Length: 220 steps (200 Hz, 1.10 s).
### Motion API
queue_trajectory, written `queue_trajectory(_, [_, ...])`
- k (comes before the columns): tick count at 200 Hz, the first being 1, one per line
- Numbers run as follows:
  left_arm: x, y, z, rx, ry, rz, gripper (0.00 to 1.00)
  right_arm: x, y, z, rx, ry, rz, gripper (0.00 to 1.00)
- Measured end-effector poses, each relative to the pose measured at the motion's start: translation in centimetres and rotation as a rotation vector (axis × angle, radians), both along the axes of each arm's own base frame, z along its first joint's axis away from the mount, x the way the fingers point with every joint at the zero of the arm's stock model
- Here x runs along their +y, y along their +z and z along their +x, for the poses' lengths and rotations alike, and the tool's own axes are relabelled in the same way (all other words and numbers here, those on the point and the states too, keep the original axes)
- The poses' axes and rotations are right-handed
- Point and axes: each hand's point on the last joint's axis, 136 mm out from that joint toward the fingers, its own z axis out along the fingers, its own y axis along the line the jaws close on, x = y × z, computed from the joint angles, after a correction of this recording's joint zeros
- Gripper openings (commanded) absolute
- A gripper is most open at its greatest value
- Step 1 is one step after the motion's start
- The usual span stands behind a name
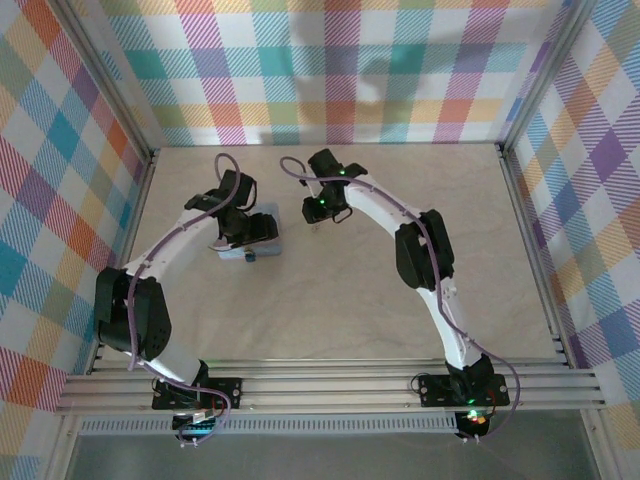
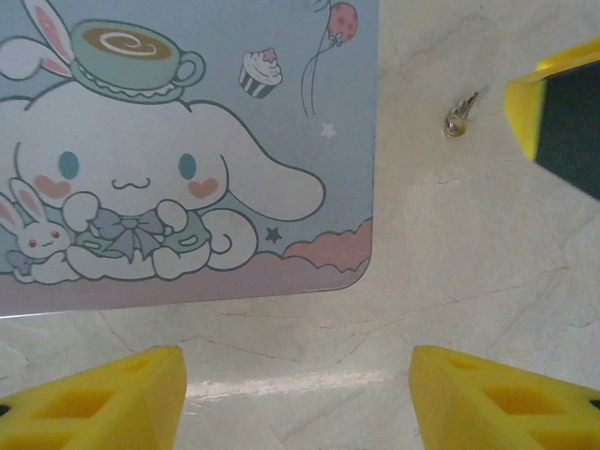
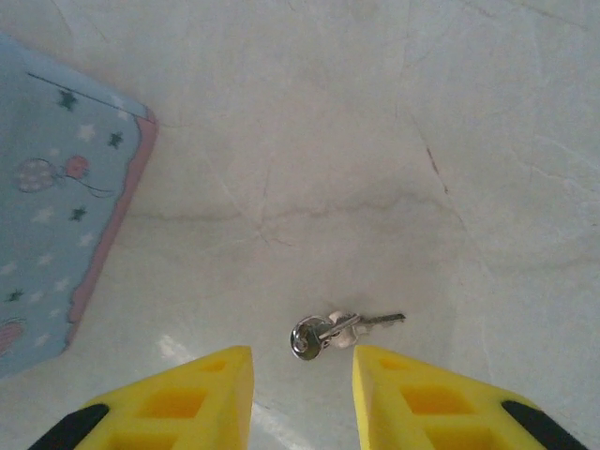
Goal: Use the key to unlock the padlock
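The key (image 3: pixel 337 330), small, silvery and on a ring, lies flat on the pale table. My right gripper (image 3: pixel 303 375) is open, its yellow fingertips standing either side of the key just short of it and not touching it. The key (image 2: pixel 459 117) lies to the right of the tin in the left wrist view, beside one right finger (image 2: pixel 562 112). My left gripper (image 2: pixel 295 375) is open over bare table at the tin's corner, holding nothing. A tiny dark bluish speck (image 1: pixel 250 257) at the tin's near edge may be the padlock; it is too small to tell.
The pale blue cartoon-printed tin (image 2: pixel 187 169) lies flat on the table under the left arm (image 1: pixel 170 250). Checked walls and metal rails (image 1: pixel 530 250) enclose the table. Bare table (image 1: pixel 330 310) stretches between the two arms and towards the near edge.
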Motion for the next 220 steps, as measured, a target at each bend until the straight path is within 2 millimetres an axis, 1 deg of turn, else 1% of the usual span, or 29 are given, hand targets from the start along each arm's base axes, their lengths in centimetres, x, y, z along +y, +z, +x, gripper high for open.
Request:
queue_trajectory(28, [0.2,0.0,0.0,-0.004,0.001,0.012,0.64,0.7,-1.7,-1.0,0.011,0.024,-0.067,0.33])
queue_trajectory(60, [0.4,-0.2,0.0,-0.001,-0.005,0.024,0.64,0.9,-3.6,-2.2,0.043,0.038,-0.120,0.31])
queue_trajectory(77, [0.4,-0.6,0.0,0.009,-0.014,0.031,0.64,0.6,-4.3,-2.4,0.054,0.038,-0.139,0.31])
queue_trajectory(117, [0.5,-1.5,-0.3,0.045,-0.019,0.044,0.64,0.1,-3.9,-1.9,0.030,0.022,-0.171,0.31])
queue_trajectory(180, [0.5,-1.6,-0.3,0.046,-0.021,0.046,0.64,-0.6,-3.8,-1.1,-0.008,-0.004,-0.212,0.30])
queue_trajectory(220, [0.5,-1.6,-0.4,0.047,-0.021,0.048,0.64,-0.6,-3.5,-0.4,-0.041,-0.015,-0.213,0.38])
